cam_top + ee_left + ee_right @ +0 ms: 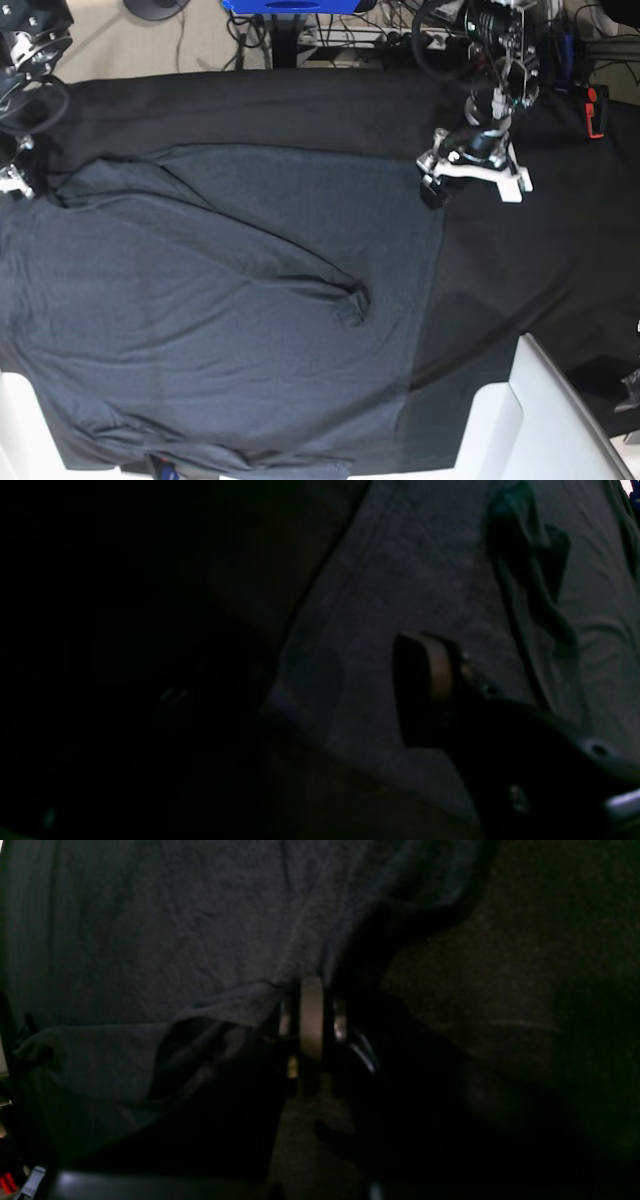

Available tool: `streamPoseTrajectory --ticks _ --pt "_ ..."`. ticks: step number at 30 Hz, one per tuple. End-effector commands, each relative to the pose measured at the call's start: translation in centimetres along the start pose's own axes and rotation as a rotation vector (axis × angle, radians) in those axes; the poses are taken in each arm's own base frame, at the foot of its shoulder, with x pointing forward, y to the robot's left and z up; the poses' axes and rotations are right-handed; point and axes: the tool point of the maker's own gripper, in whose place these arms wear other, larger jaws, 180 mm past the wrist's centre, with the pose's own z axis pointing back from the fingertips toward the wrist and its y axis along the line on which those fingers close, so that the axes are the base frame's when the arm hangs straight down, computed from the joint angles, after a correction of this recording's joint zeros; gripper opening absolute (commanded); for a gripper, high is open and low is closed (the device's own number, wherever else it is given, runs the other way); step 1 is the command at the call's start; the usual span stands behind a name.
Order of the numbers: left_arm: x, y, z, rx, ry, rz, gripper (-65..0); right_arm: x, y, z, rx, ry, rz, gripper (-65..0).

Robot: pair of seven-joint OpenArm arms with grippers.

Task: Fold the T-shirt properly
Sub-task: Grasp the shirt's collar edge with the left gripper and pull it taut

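Observation:
The dark grey T-shirt (pixel 220 300) lies spread over the left and middle of the black table cloth (pixel 520 270), with a folded ridge (pixel 345 300) near its middle. It also shows in the left wrist view (pixel 410 580) and the right wrist view (pixel 150 940). My left gripper (pixel 433 188) hovers at the shirt's far right corner. In its own view one tan-padded finger (pixel 435 675) shows over the shirt, and the gripper looks open. My right gripper (pixel 22 180) is at the shirt's far left edge. Its fingers (pixel 312 1015) are shut on a bunched edge of the shirt.
A white slanted panel (pixel 540 420) stands at the front right edge and a white surface (pixel 15 430) at the front left. Cables and a red object (pixel 595 110) lie behind the far right edge. A blue object (pixel 290 5) stands at the back.

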Motion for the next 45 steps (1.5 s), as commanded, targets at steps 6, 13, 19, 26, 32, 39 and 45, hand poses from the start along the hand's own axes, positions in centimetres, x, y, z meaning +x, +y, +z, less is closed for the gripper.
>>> streamPoseTrajectory --ticks 6,13,19,26,32,39,45 --pt "-2.5 -2.3 -0.7 -0.04 0.096 -0.014 -34.7 1.8 0.0 0.5 -0.001 -0.03 0.024 -64.8" --pt "-2.1 -1.9 -0.7 -0.032 0.086 -0.011 -65.0 1.8 0.0 0.5 -0.002 -0.031 0.025 -64.8" --pt "-1.8 -2.3 -0.5 -0.044 0.076 -0.014 -65.0 2.2 -0.1 0.7 -0.003 -0.045 0.021 -64.8" --pt "-0.4 -3.7 1.5 -0.091 0.028 -0.048 -65.0 2.8 -0.7 1.8 -0.034 -0.06 0.06 -64.8" --pt "-0.4 -3.0 2.6 -0.083 0.028 -0.073 -65.0 3.3 -0.6 3.5 -0.076 -0.046 0.135 -64.8" --pt "-1.0 -2.2 4.1 -0.076 0.039 -0.097 -65.0 2.2 -1.7 5.0 -0.114 -0.021 0.113 -64.8" --pt "-1.3 -1.5 4.9 -0.061 0.043 -0.096 -65.0 0.7 -2.8 5.7 -0.138 0.034 0.105 -64.8"
